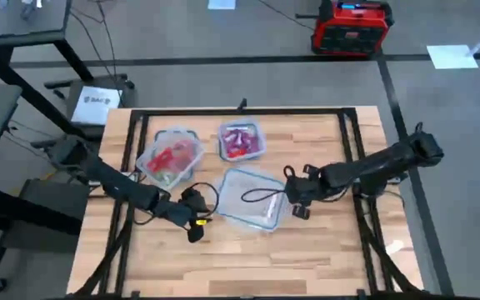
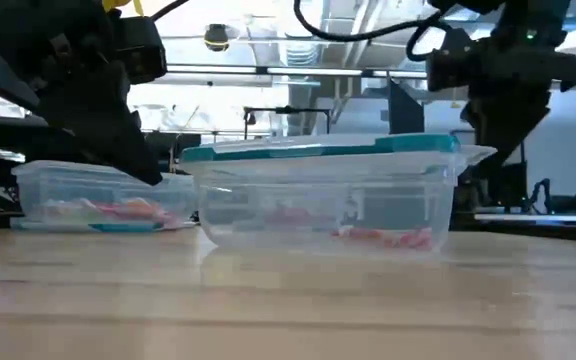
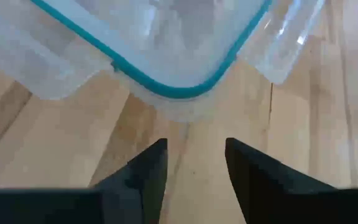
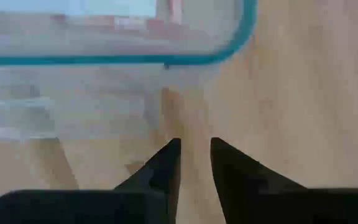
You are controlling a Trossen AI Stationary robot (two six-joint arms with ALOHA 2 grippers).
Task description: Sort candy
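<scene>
Three clear tubs sit on the wooden counter: red candy fills the far-left tub, purple candy the far-middle tub. The left gripper, fingers spread and empty, hovers at the near tub's left corner. The right gripper, fingers narrowly parted around nothing, hangs beside its right edge.

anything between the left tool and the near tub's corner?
Nothing. In the left wrist view, only bare wooden table lies between the open left tool and the clear tub's teal-rimmed corner; no candy there.
</scene>
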